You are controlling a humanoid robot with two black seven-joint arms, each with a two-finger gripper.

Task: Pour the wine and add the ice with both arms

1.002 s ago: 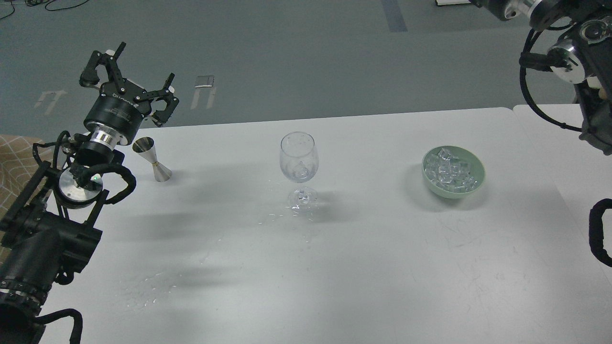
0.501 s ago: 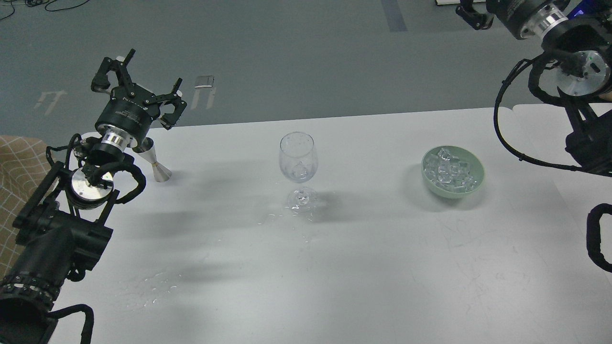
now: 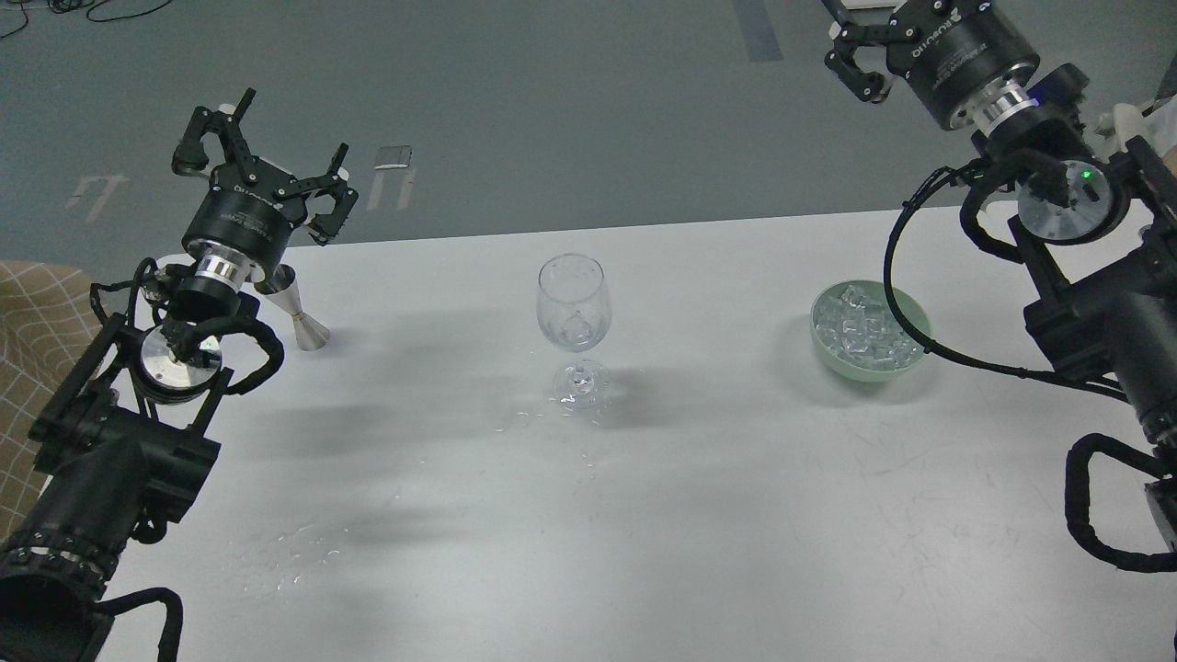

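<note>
A wine glass [image 3: 573, 317] stood upright at mid-table [image 3: 644, 515], an ice cube [image 3: 577, 326] seen in its bowl; any wine could not be made out. Left of the glass, beside a steel jigger [image 3: 301, 315], the left gripper [image 3: 262, 165] was held spread and empty. Right of the glass, ice [image 3: 862, 329] filled a green bowl [image 3: 910, 354]. Above that bowl, the right gripper [image 3: 860, 46] was cropped, its state unclear.

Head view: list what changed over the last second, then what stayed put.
The right arm swung leftward into view; its gripper now shows at the top edge, above the green bowl, its cable draping across the bowl. The left gripper shifted slightly right, open and empty both then and now. The wine glass, the jigger and the ice did not move.
</note>
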